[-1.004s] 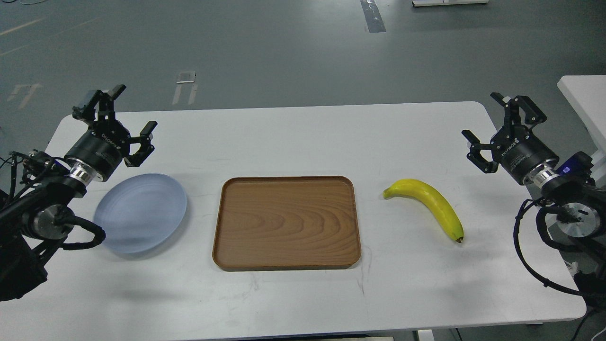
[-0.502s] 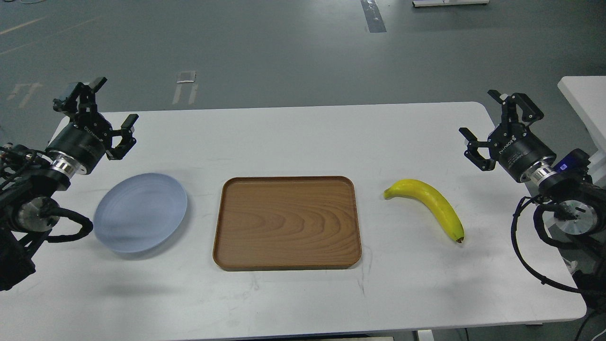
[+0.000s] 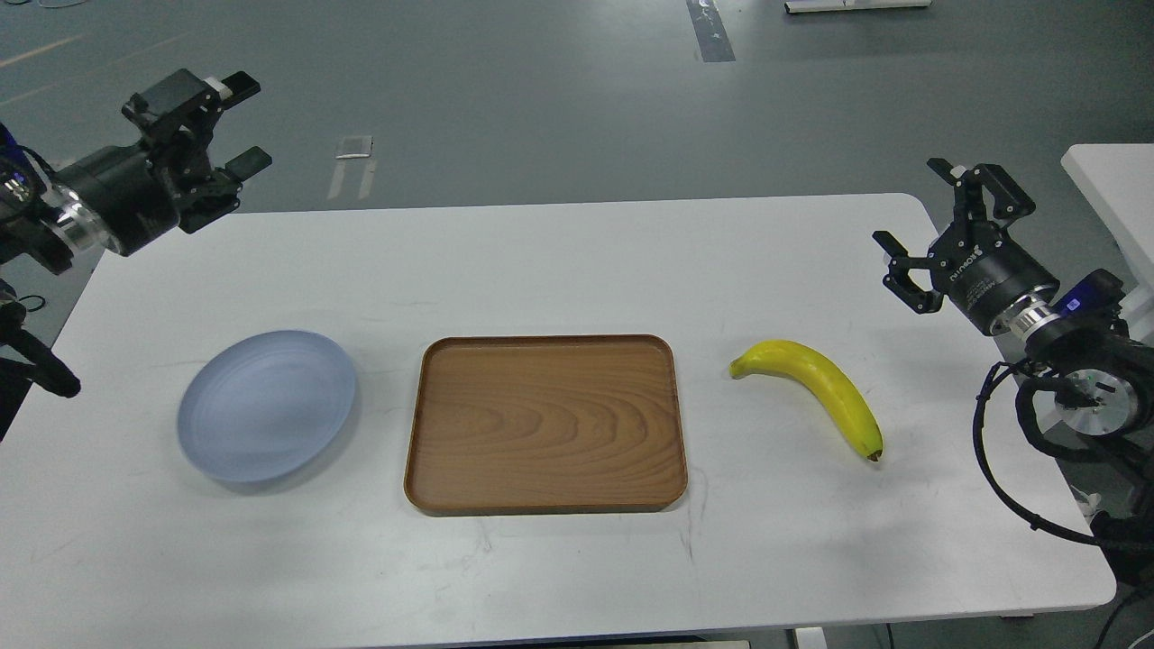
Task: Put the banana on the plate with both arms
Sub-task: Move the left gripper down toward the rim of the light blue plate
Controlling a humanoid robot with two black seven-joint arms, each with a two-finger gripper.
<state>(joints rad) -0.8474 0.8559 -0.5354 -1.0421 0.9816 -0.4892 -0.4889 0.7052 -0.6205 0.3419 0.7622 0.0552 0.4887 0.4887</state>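
A curved yellow banana with a dark tip lies on the white table at the right. A pale blue-grey round plate lies empty at the left. My left gripper is open and empty, raised high above the table's far left corner, well away from the plate. My right gripper is open and empty, up and to the right of the banana, apart from it.
A brown wood-grain tray lies empty in the middle of the white table, between plate and banana. Another white table corner stands at the far right. Black cables hang by the right arm.
My left arm has lifted and swung back to the far left, away from the plate. My right gripper has risen slightly. Banana, plate and tray have not moved.
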